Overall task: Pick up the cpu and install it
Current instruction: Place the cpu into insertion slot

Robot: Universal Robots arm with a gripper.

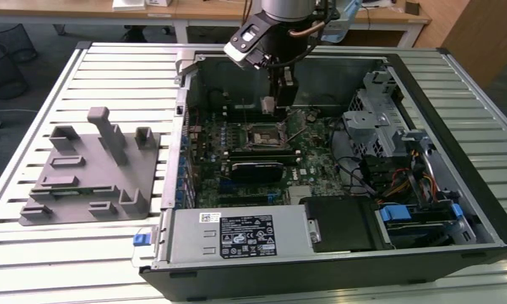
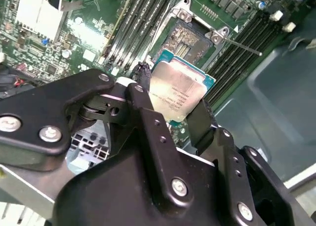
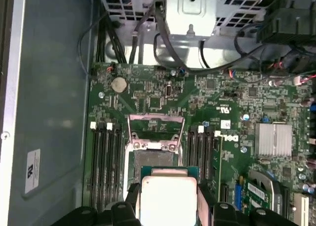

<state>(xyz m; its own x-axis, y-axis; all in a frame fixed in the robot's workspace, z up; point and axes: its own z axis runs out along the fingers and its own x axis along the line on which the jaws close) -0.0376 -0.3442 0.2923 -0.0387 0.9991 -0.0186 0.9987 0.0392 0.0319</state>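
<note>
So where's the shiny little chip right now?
In the second wrist view, the cpu sits clamped between the fingers of the gripper, held close to the open socket on the green motherboard.

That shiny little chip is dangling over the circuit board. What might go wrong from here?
The cpu is pinched by its edges in the gripper, so it might slip. It hangs beside the open socket, not squarely over it; set down crooked, it could harm the contacts. The fingers might bump the memory slots alongside.

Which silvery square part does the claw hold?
The smooth-topped cpu with the teal rim, gripped by the claw; the ribbed heatsink sits on the motherboard.
</note>
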